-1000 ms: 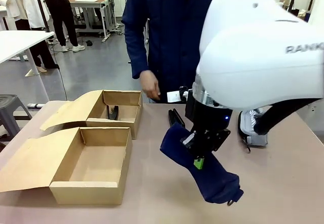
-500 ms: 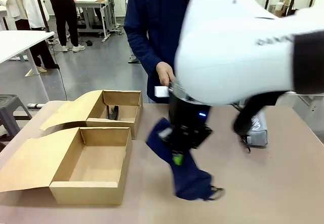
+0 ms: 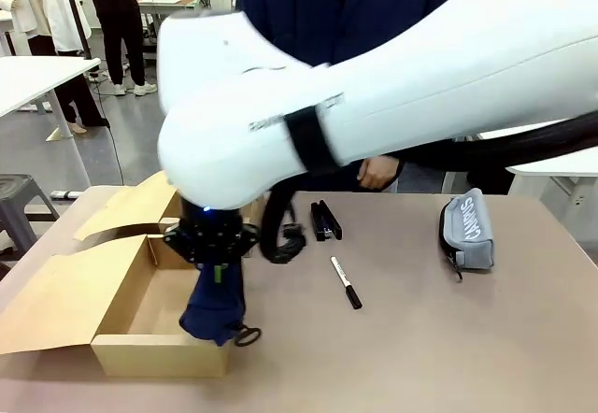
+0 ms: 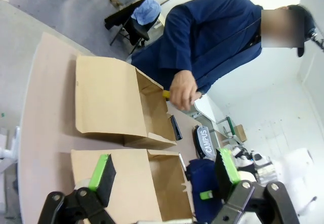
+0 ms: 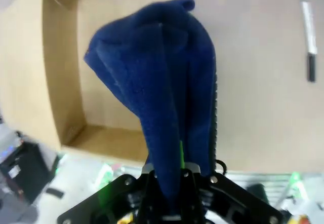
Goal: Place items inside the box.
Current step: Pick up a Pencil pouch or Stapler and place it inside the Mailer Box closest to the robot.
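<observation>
Currently pinching the navy pouch (image 3: 213,306) by its upper end in the tightly closed right jaws, dangling it over the right wall of the near open box (image 3: 140,357), with the zip ring just outside the rim. Lying on the counter (image 3: 523,338) just beyond: marker pen (image 3: 346,282) and black stapler (image 3: 325,219), with a grey pencil case (image 3: 465,231) farther right. Blocking most of the far box (image 3: 121,209): the white right arm (image 3: 392,86). Spreading the left jaws wide off to the side of both boxes, gripping nothing.
</observation>
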